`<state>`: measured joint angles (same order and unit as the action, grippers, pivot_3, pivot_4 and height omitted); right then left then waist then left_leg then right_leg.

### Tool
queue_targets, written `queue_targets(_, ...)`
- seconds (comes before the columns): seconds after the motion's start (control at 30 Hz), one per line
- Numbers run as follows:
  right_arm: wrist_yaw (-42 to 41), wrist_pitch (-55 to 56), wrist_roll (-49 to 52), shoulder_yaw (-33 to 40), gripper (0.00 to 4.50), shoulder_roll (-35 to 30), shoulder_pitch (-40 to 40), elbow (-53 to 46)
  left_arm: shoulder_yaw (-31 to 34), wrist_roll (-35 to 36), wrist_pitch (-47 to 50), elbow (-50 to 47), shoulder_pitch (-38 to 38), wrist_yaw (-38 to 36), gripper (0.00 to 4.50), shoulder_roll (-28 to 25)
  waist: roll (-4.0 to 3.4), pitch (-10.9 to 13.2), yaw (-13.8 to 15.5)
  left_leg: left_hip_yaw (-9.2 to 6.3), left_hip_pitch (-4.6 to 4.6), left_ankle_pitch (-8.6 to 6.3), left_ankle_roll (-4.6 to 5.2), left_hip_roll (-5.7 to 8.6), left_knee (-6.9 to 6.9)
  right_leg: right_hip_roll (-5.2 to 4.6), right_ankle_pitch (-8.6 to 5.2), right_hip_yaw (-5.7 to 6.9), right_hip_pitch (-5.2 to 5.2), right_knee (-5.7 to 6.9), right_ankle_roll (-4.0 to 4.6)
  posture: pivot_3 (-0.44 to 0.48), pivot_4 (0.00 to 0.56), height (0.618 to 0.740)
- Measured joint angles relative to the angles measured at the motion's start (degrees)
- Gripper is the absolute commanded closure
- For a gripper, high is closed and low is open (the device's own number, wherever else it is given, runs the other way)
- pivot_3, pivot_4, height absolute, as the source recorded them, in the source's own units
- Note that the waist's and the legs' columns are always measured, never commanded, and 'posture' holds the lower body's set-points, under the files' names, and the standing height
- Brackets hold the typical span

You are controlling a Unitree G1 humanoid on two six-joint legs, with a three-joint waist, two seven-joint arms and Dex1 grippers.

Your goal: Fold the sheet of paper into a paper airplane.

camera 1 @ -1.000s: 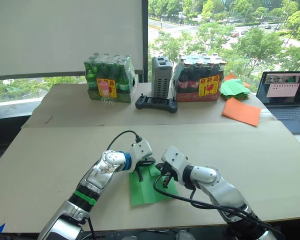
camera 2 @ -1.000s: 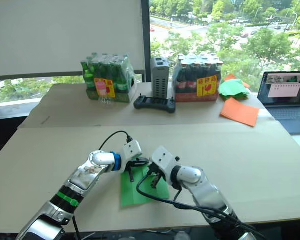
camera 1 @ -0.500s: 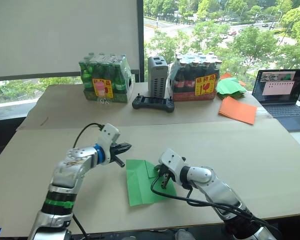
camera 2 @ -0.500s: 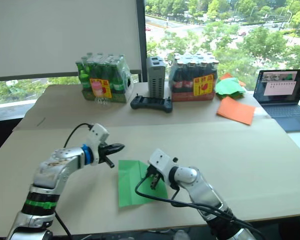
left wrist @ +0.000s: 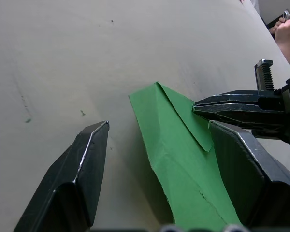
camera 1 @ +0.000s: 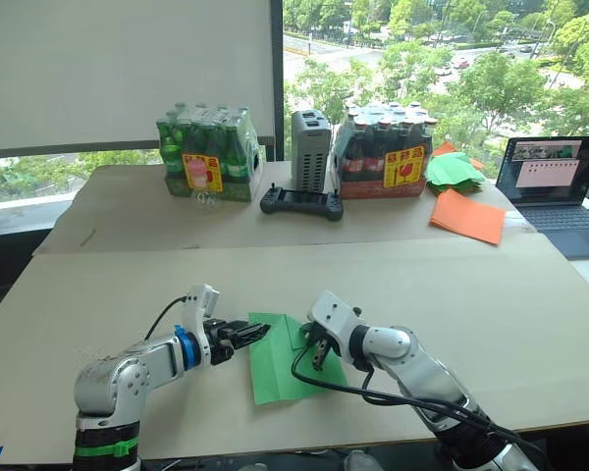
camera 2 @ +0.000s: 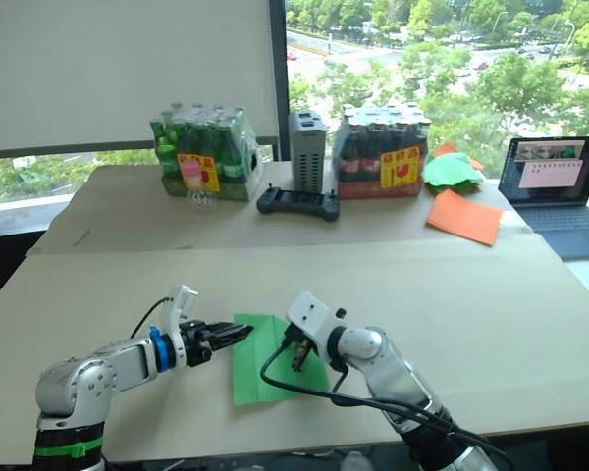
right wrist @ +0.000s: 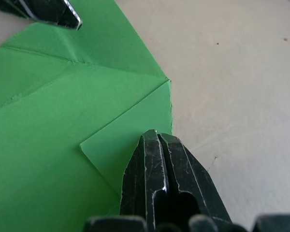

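On the table [camera 1: 530, 324] near its front edge, the green sheet [camera 1: 280, 368] lies flat, one corner folded over and pressed by the closed right claw [camera 1: 315, 354]; the left claw [camera 1: 257, 333] is spread wide at its edge.

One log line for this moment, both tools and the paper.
left tool: open, at paper edge | right tool: shut, pressing folded corner | paper: flat on table

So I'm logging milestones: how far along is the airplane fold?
Early. Done: one corner of the sheet of paper is folded over. In hand: the shut right gripper presses that flap flat while the open left gripper comes in at the sheet's edge. Left: every remaining fold; no pointed wedge yet.
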<state>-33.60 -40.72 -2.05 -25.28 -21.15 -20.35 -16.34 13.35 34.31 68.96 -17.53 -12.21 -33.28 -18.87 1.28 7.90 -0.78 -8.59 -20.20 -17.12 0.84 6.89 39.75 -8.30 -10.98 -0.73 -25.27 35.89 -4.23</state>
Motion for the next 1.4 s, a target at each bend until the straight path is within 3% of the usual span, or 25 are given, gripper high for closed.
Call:
queue_targets(0.07, 0.0, 0.0, 0.0, 0.0, 4.5, 0.0, 0.0, 0.0, 0.0, 0.4, -0.1, -0.1, 0.1, 0.8, 1.22, 0.2, 0.0, 0.0, 0.1, 0.0, 0.0, -0.01, 0.01, 0.0, 0.01, 0.0, 0.0, 0.01, 0.01, 0.0, 0.0, 0.0, 0.15, 0.707)
queue_targets(0.4, 0.2, -0.9, -0.1, 0.0, 4.5, 0.2, 0.0, -0.5, -2.3, -0.2, -4.1, -0.1, -0.2, 1.9, 4.42, -2.7, 0.0, 0.0, 0.1, 0.0, 0.0, 0.0, 0.0, 0.01, 0.0, 0.0, 0.0, 0.0, 0.0, -0.01, 0.0, 0.0, 0.15, 0.707)
queue_targets(0.8, 1.0, -1.2, -0.1, -0.2, 4.5, 1.5, 0.3, -0.6, -7.2, 0.4, -11.2, -4.2, -0.6, -2.3, 4.42, -6.6, -0.01, 0.0, 0.0, 0.0, 0.0, -0.01, 0.0, -0.01, -0.03, 0.0, -0.01, 0.0, -0.01, -0.03, 0.01, 0.0, 0.15, 0.707)
queue_targets(0.97, 1.2, -2.0, 0.2, -0.1, 4.5, 2.4, 0.3, -0.6, -13.6, -3.2, -16.0, -4.0, 1.3, -4.8, 4.42, -10.7, -0.03, 0.0, 0.1, 0.01, -0.01, -0.02, 0.03, 0.0, -0.04, 0.01, -0.01, 0.0, -0.01, -0.04, 0.02, 0.0, 0.15, 0.707)
queue_targets(1.4, 2.1, -1.8, 1.7, 1.3, 4.5, 5.9, -1.9, 2.4, -21.2, -8.5, -22.9, -1.9, 1.2, -7.4, 4.42, -13.1, -0.07, 0.1, 0.1, 0.01, -0.06, -0.05, 0.08, 0.01, -0.06, 0.0, -0.02, 0.0, -0.1, -0.04, 0.02, 0.0, 0.15, 0.707)
